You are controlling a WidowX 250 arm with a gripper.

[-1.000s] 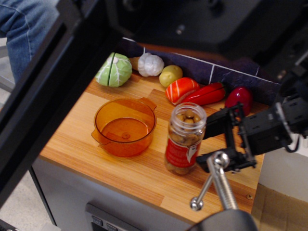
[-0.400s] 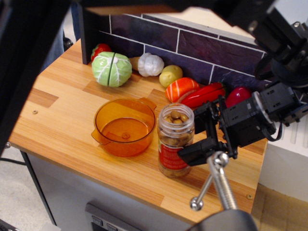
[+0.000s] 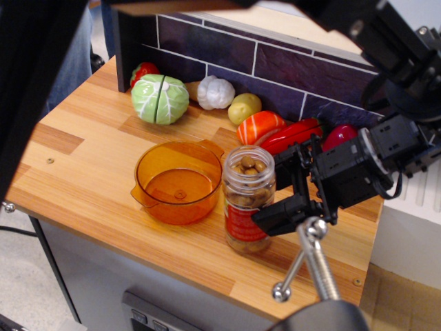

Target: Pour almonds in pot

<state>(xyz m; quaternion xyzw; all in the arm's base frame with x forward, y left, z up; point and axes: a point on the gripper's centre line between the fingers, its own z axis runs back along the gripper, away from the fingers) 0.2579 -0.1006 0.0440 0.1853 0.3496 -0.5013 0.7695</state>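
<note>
The almonds (image 3: 248, 167) fill a clear plastic jar (image 3: 245, 207) with a red label and no lid. The jar stands upright on the wooden counter (image 3: 89, 158), just right of the pot. The pot (image 3: 178, 181) is shallow, translucent orange and empty, with two small side handles. My black gripper (image 3: 270, 192) reaches in from the right. One finger is behind the jar and the other (image 3: 275, 215) is in front of it. The jaws look closed on the jar's sides.
Toy foods line the dark tiled back wall (image 3: 275, 62): a green cabbage (image 3: 160, 98), garlic (image 3: 216, 92), a yellow lemon (image 3: 244, 107), a salmon piece (image 3: 259, 128) and red peppers (image 3: 296, 134). A metal rod (image 3: 313, 258) stands in the foreground. A dark blurred shape (image 3: 27, 83) covers the left.
The gripper has moved left and come around the jar. The jar has shifted left with it, closer to the pot. The pot has not moved.
</note>
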